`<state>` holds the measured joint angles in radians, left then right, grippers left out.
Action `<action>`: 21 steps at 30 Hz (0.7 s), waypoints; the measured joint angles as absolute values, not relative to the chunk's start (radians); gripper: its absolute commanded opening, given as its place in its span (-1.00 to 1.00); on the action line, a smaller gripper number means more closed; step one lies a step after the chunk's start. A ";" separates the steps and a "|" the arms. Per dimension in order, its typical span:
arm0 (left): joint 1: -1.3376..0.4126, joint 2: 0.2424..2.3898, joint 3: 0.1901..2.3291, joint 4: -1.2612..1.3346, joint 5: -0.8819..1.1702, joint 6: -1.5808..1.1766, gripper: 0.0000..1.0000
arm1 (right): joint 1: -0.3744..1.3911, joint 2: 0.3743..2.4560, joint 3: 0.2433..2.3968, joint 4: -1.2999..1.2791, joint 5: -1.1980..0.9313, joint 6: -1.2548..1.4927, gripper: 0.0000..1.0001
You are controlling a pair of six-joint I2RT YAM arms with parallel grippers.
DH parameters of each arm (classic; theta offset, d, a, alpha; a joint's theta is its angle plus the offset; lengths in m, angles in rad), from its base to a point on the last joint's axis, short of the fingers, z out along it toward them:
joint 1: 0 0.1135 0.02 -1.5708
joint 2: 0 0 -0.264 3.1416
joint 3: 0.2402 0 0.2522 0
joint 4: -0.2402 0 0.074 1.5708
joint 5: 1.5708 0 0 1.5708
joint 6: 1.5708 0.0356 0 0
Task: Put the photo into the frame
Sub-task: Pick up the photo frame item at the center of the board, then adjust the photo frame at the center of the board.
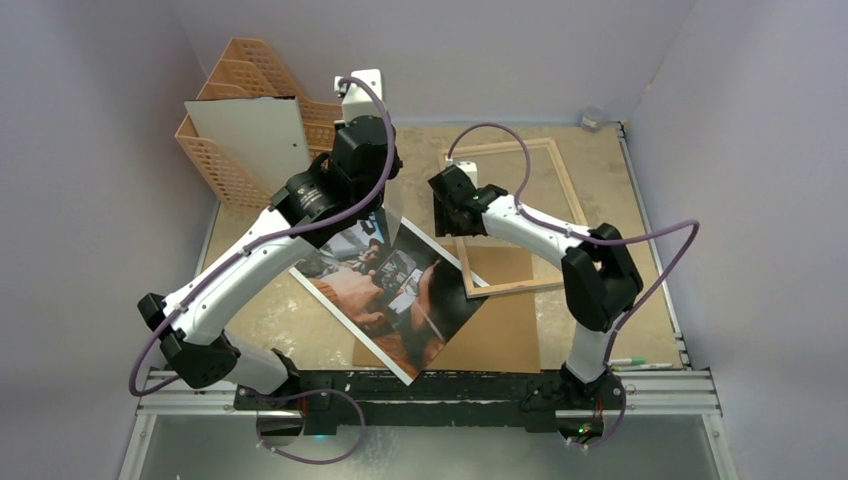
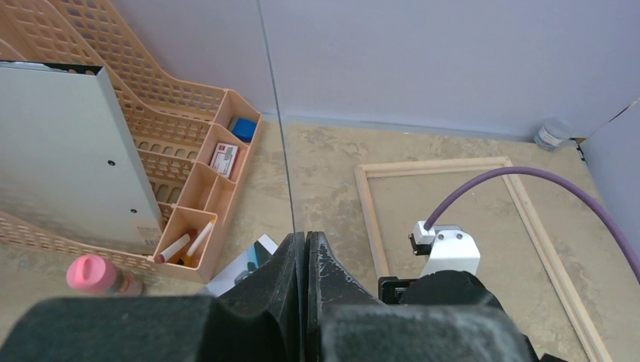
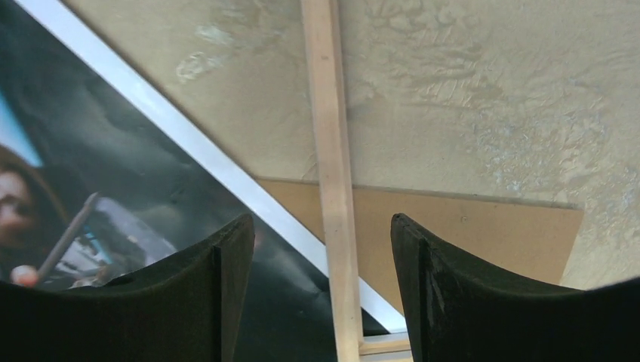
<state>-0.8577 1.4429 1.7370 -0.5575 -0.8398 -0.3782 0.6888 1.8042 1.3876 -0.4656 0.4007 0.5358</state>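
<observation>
Photo [image 3: 106,151] lies partly beneath the right gripper [image 3: 321,226], jaws parted

The left tool [image 2: 306,240] pinches a thin sheet [image 2: 277,113] seen only edge-on, too slim to identify. From above, the left arm [image 1: 300,205] covers the far corner of the photo [image 1: 395,300], which hides part of the brown board [image 1: 505,335]. The right wrist view cuts off the frame [image 3: 332,151] at top and bottom.
</observation>
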 measured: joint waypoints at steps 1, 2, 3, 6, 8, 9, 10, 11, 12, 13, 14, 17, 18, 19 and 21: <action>-0.858 1.441 1.737 -0.562 -0.839 -0.379 -1.00 | 0.682 1.816 1.388 -0.469 0.397 0.535 0.30; -0.858 1.440 1.737 -0.565 -0.839 -0.381 -1.00 | 0.675 1.829 1.388 -0.471 0.390 0.532 0.25; -0.858 1.439 1.737 -0.566 -0.838 -0.382 -1.00 | 0.667 1.844 1.390 -0.471 0.378 0.530 0.20; -0.858 1.434 1.737 -0.568 -0.835 -0.384 -1.00 | 0.644 1.892 1.401 -0.466 0.347 0.517 0.04; -0.858 1.432 1.737 -0.569 -0.833 -0.384 -1.00 | 0.630 1.929 1.412 -0.459 0.322 0.508 -0.01; -0.858 1.431 1.737 -0.569 -0.831 -0.384 -1.00 | 0.624 1.947 1.416 -0.455 0.314 0.503 -0.04; -0.858 1.430 1.737 -0.570 -0.829 -0.384 -1.00 | 0.618 1.964 1.420 -0.454 0.304 0.500 -0.08; -0.858 1.430 1.737 -0.571 -0.825 -0.384 -1.00 | 0.614 1.977 1.422 -0.453 0.296 0.496 -0.14; -0.858 1.430 1.737 -0.571 -0.822 -0.384 -1.00 | 0.611 1.991 1.424 -0.450 0.292 0.492 -0.21; -0.858 1.430 1.736 -0.572 -0.820 -0.384 -1.00 | 0.608 2.000 1.424 -0.448 0.287 0.489 -0.28; -0.858 1.430 1.736 -0.572 -0.818 -0.384 -1.00 | 0.607 2.006 1.424 -0.446 0.283 0.486 -0.35; -0.855 1.430 1.736 -0.572 -0.815 -0.383 -1.00 | 0.605 2.008 1.430 -0.443 0.265 0.479 -0.63; -0.854 1.430 1.736 -0.572 -0.814 -0.382 -1.00 | 0.605 2.008 1.435 -0.443 0.264 0.476 -0.71; -0.853 1.430 1.736 -0.572 -0.814 -0.382 -1.00 | 0.605 2.008 1.442 -0.443 0.263 0.471 -0.77; -0.850 1.430 1.736 -0.572 -0.814 -0.380 -1.00 | 0.605 2.008 1.457 -0.447 0.265 0.463 -0.84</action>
